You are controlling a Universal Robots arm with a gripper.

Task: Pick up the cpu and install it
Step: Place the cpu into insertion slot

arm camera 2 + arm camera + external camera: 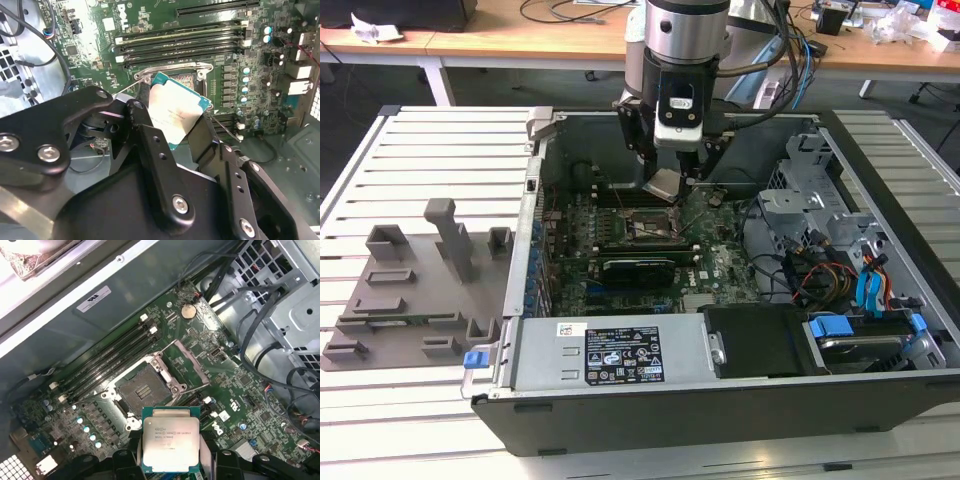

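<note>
The cpu (pixel 663 183), a flat square chip with a pale metal top and a green rim, hangs tilted inside the open computer case, and my gripper (pixel 672 176) is shut on it. In the second wrist view the black fingers (pixel 150 137) clamp the cpu (pixel 175 112) from two sides. It hovers a little above the open black socket (pixel 650 228) on the green motherboard. The first wrist view shows the cpu (pixel 171 439) just short of the bare socket (pixel 142 390), whose metal load plate (pixel 187 362) is swung open.
Memory slots (pixel 107 357) run beside the socket. A drive cage with cables (pixel 820 230) fills the case at the exterior view's right. A power supply (pixel 620 350) lies along the near side. A grey fixture plate with blocks (pixel 410 290) sits outside at the left.
</note>
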